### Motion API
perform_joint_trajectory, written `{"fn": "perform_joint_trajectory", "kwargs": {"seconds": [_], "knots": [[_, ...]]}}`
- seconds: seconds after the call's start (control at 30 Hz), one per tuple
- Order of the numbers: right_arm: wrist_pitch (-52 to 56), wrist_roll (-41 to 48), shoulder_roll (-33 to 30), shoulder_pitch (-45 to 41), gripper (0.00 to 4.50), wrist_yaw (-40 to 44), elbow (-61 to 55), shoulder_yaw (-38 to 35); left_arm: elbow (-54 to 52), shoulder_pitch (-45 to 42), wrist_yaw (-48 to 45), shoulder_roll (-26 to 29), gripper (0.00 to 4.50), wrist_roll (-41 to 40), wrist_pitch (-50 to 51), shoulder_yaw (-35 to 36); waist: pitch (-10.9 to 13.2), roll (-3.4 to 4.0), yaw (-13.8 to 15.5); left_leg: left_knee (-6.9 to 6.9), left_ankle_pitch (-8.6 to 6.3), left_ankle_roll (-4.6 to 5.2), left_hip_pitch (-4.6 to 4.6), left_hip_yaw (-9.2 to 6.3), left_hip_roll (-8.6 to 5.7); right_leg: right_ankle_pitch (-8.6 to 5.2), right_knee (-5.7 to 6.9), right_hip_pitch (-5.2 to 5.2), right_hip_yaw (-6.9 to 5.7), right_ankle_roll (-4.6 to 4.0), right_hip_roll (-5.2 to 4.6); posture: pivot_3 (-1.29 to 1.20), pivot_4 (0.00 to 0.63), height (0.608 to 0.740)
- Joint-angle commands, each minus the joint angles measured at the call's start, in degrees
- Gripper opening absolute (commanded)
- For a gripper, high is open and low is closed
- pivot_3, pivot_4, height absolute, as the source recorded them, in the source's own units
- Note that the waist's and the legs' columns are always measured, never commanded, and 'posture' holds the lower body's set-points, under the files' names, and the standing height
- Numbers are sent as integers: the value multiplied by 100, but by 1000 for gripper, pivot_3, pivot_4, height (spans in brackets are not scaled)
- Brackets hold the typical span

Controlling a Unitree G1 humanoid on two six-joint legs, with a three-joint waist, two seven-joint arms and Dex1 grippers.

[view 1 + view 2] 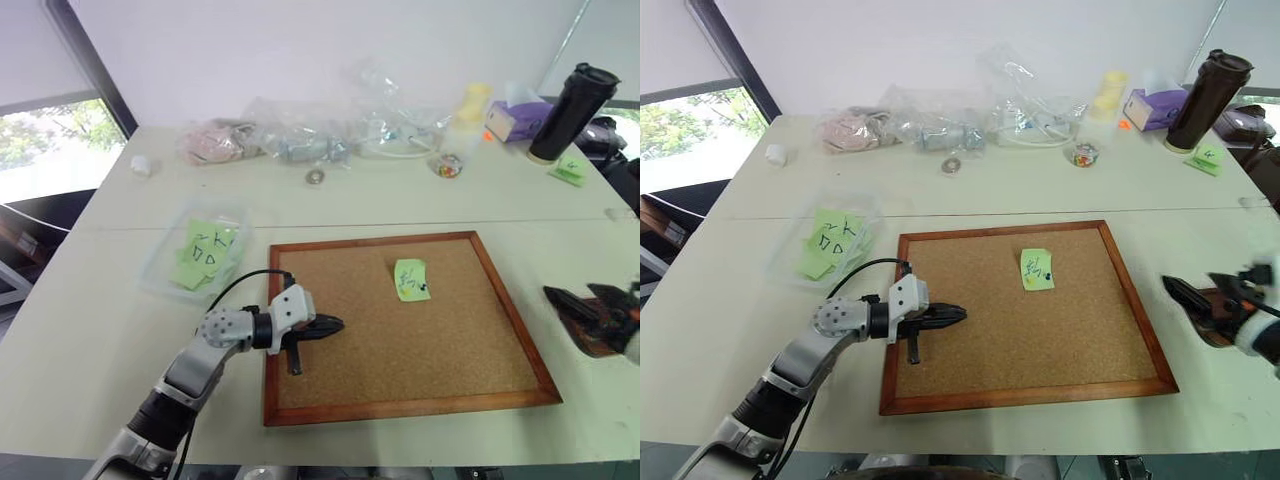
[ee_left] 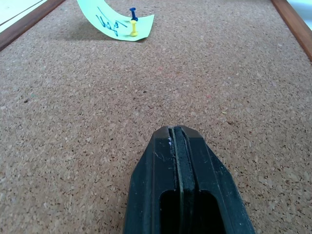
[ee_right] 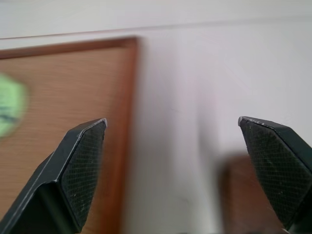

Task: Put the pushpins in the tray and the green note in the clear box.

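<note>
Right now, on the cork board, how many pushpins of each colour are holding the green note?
Blue pushpin: 1
Yellow pushpin: 1
Total: 2 pushpins, both standing in the pale-green paper note with thin handwriting on the wood-framed cork board.

White table (image 1: 100,330) — cork board (image 1: 470,350), clear box (image 1: 160,270)

Bright, even daylight — window (image 1: 50,140) at far left. Soft shadows only. Right wrist view motion-blurred, cork board (image 3: 63,122) smeared; left wrist view sharp — cork grain crisp.
</note>
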Motion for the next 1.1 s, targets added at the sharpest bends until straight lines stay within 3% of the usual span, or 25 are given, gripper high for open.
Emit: {"fn": "perform_joint_trajectory", "kwargs": {"seconds": [0.03,0.23,0.6,0.77,1.1], "knots": [[174,353,-29,-285,4460,-93,-589,389,110,106,-94,55,0,109,103,-147,1,-2,15,0,0,0,0,0,0,0,0,0,0,0,0,0,150,730],[-14,62,-53,-465,4460,-166,-966,1552,-9,120,-59,91,0,78,185,-91,7,-20,17,-3,0,0,-8,-6,0,0,-4,-5,-2,0,0,0,150,730],[-803,-845,109,-940,4460,-170,-600,3094,-224,201,32,164,0,65,347,-33,10,-27,4,-4,0,-1,-8,-5,1,0,-1,-12,-2,0,2,0,150,730],[-1122,-1236,270,-1224,4460,-230,-126,3475,-229,199,44,174,0,86,348,-17,13,-31,3,-5,0,-1,-9,-4,1,0,0,-14,-2,0,3,0,150,730],[-1468,-1491,303,-1237,4460,-98,242,3557,-184,212,45,199,0,107,292,20,13,-31,-1,-6,0,-1,-9,-4,1,0,1,-17,-2,0,3,0,150,730]]}}
